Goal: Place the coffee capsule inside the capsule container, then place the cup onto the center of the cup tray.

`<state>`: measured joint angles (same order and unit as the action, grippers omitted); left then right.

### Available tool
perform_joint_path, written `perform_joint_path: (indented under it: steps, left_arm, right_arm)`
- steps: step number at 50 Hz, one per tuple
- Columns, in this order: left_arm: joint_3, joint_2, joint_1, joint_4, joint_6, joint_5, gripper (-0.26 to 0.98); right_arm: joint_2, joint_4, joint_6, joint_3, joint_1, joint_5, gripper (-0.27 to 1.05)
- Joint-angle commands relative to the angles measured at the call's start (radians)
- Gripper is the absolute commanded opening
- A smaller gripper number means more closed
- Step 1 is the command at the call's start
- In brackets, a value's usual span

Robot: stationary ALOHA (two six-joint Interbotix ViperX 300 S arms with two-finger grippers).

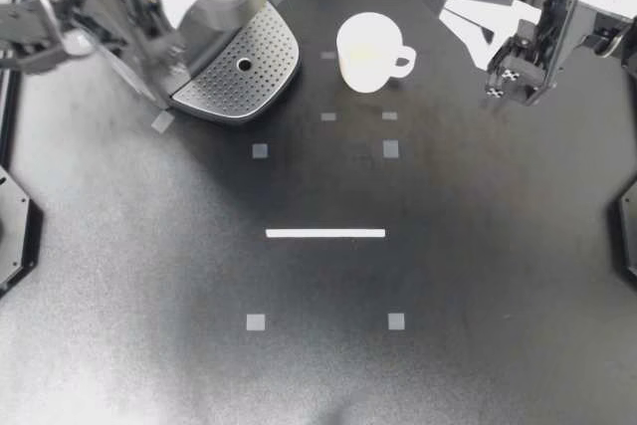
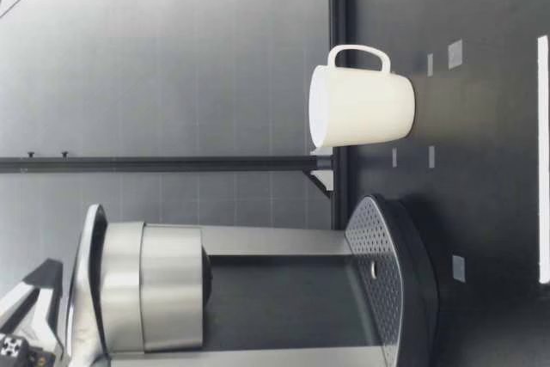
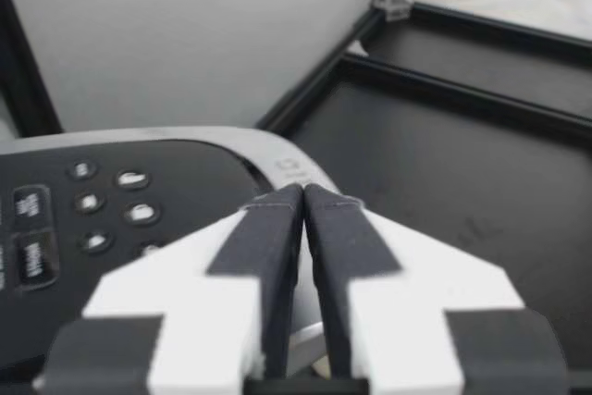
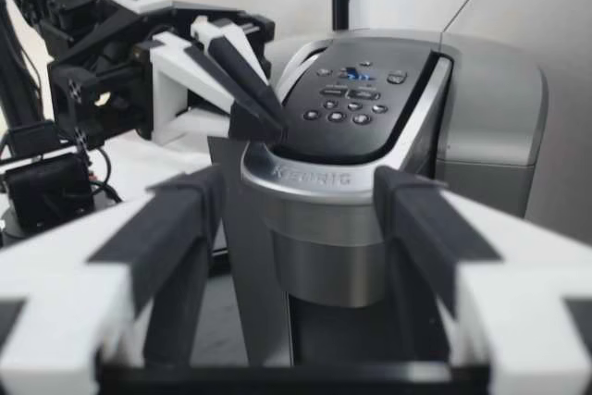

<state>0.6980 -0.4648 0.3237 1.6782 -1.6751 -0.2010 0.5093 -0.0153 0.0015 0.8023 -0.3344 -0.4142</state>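
Push coffee machine lid (image 4: 361, 90) squarely with clenched, empty left gripper (image 1: 154, 82); no capsule visible. Then take cup (image 1: 368, 52), upright by far tabletop (image 1: 328, 345) edge beside cup tray (image 1: 239, 82), with released right gripper (image 1: 430, 2).

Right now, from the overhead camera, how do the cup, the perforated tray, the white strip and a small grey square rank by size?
Largest to smallest, as they look from above:
1. perforated tray
2. cup
3. white strip, longer than the cup is wide, but very thin
4. grey square
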Motion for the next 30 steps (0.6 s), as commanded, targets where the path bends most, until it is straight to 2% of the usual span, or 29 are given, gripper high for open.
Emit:
perform_joint_path:
  steps: [1, 10, 19, 26, 30]
  left_arm:
    - [-0.038, 0.002, -0.003, 0.002, 0.003, -0.003, 0.19]
    - [-0.067, -0.021, -0.003, 0.005, 0.037, -0.044, 0.19]
    - [-0.074, -0.049, -0.003, -0.012, 0.16, -0.209, 0.19]
    - [-0.077, -0.063, -0.003, -0.129, 0.298, -0.299, 0.19]
    - [-0.083, -0.078, -0.014, -0.264, 0.443, -0.36, 0.19]
  right_arm:
    - [0.009, 0.0, 0.002, -0.014, 0.005, -0.006, 0.61]
    - [0.009, 0.003, -0.003, -0.04, 0.005, 0.066, 0.61]
    - [-0.018, 0.041, -0.052, -0.166, -0.011, 0.373, 0.61]
    - [-0.074, 0.048, -0.104, -0.265, -0.057, 0.6, 0.61]
    - [-0.112, 0.051, -0.156, -0.313, -0.086, 0.716, 0.61]
